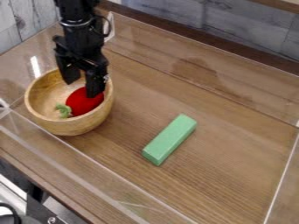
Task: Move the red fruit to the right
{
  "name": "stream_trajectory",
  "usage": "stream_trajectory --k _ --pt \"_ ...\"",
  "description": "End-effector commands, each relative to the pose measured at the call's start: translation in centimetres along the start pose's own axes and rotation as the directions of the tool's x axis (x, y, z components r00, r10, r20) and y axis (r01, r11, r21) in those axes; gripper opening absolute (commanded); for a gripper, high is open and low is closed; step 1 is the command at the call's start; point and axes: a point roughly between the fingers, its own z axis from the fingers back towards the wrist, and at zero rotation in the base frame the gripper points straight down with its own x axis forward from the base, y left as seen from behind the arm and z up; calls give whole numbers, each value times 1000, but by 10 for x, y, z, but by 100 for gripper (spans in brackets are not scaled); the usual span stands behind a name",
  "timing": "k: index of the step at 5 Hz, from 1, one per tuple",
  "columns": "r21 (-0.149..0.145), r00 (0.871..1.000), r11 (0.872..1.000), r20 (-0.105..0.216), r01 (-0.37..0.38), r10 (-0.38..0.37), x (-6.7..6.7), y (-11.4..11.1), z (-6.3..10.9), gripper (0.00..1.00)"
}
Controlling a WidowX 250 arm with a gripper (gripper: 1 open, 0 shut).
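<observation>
Black gripper [83,77] hanging with fingers spread open over the red fruit [80,101], fruit lying in wooden bowl [47,122] at left; green block [170,139] resting well apart on the surface [216,92]

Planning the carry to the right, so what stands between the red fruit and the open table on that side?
The red fruit lies inside the wooden bowl, so the bowl's right wall stands in the way and must be cleared first. Beyond it the table is bare, with the green block lying further right and nearer the camera.

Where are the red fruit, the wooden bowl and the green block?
red fruit [82,101]: camera view, glossy red body.
wooden bowl [73,125]: camera view, near outer wall.
green block [170,139]: camera view, top face.
</observation>
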Motion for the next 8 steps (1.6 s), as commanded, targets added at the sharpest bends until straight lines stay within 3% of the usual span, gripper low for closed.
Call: stream_trajectory --k 1,2,4,6,8 --pt "38 996 997 45 69 -70 1 14 5 100" --pt "39 991 992 48 120 -122 -5 18 -2 100" --pt "28 998 1000 56 0 -2 -3 25 -6 100" --pt "24 997 999 54 -47 46 16 38 -14 100" --pt "3 998 1000 57 -19 19 20 23 -9 100"
